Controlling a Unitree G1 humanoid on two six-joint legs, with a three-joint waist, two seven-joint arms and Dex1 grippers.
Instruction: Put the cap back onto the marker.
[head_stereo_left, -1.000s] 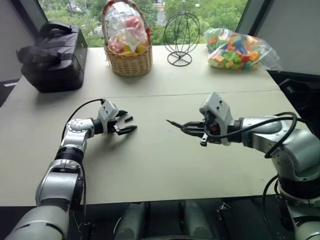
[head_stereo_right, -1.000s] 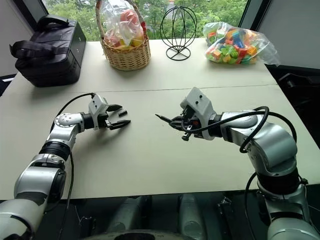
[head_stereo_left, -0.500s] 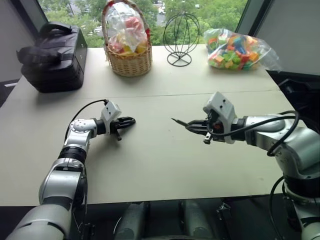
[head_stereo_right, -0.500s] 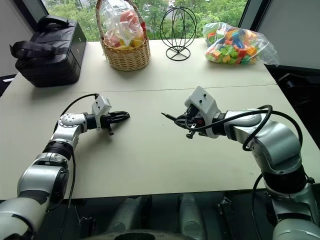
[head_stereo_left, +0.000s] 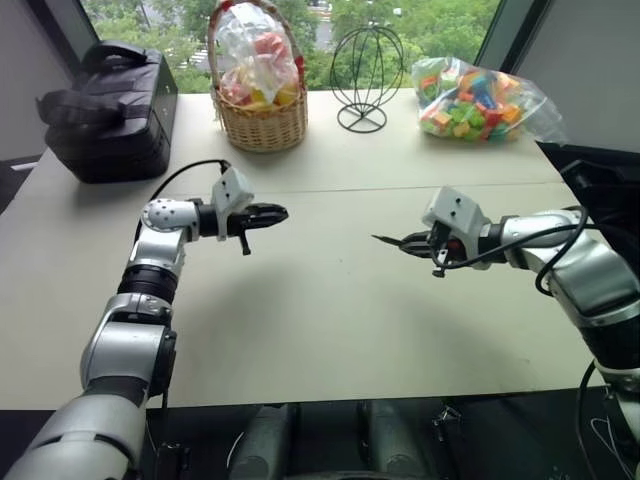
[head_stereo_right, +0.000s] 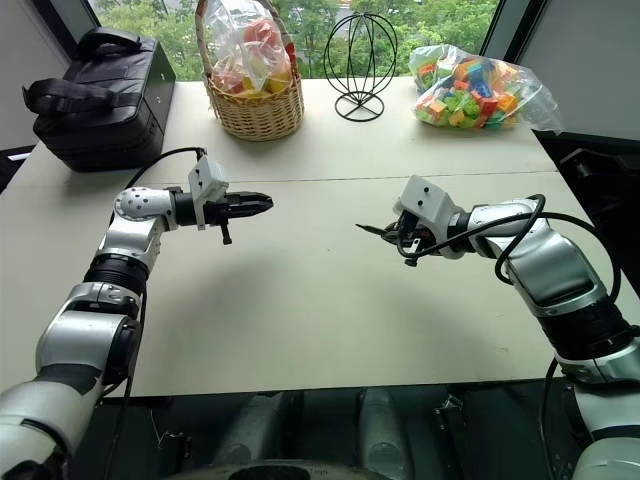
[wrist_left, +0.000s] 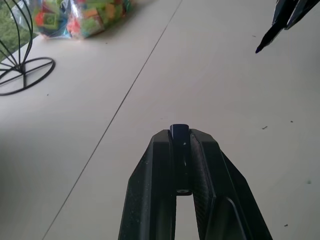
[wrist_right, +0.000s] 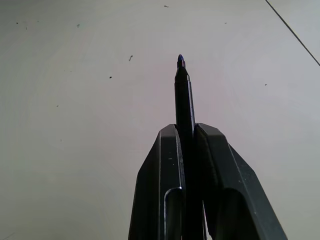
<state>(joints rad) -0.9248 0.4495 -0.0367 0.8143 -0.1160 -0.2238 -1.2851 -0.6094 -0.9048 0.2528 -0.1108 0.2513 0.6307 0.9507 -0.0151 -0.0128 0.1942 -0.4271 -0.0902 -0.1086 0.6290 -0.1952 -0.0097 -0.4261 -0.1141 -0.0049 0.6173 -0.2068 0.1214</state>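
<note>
The left end effector (head_stereo_left: 278, 213) hangs above the counter (head_stereo_left: 330, 320), pointing across toward the robot's right, its 2 black fingers (wrist_left: 205, 170) pressed together on the cap (wrist_left: 179, 132). In the left wrist view the cap sits pinched between the fingertips, its dark rounded end poking just past them.

The right end effector (head_stereo_left: 408, 243) is raised over the counter on the robot's right side and points toward the left one. Its 2 fingers (wrist_right: 220, 165) are clamped on the marker (wrist_right: 184, 100), which juts out beyond the fingertips with its bare tip leading. In the left wrist view that tip (wrist_left: 260, 48) shows, aimed roughly back at the cap. The cap and the marker tip are well apart, with open counter between them, and neither touches the surface.

A seam line (wrist_left: 125, 97) runs across the counter between the 2 arms. Along the far edge, by the window, stand a black bag (head_stereo_left: 105, 110), a wicker basket (head_stereo_left: 260, 120) holding a plastic-wrapped bundle, a black wire globe stand (head_stereo_left: 365, 65), and a clear bag of coloured blocks (head_stereo_left: 480, 100). All 4 are well away from both end effectors.
</note>
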